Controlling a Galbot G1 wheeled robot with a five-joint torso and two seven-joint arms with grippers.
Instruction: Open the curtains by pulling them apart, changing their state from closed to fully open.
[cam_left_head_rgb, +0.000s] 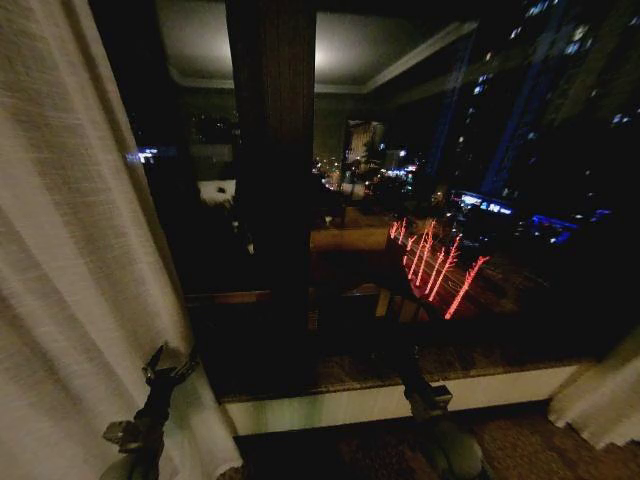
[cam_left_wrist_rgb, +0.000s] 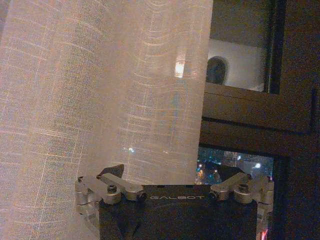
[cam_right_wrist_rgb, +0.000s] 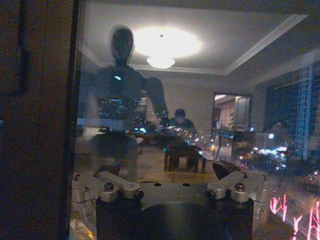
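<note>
I'm seeing curtains (cam_left_head_rgb: 70, 250) hanging far left and right, window (cam_left_head_rgb: 420, 200) between, left gripper (cam_left_head_rgb: 165, 370) against left panel.

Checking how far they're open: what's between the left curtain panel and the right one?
In the head view, bare window glass and a dark frame post separate the left curtain from the right curtain.
</note>
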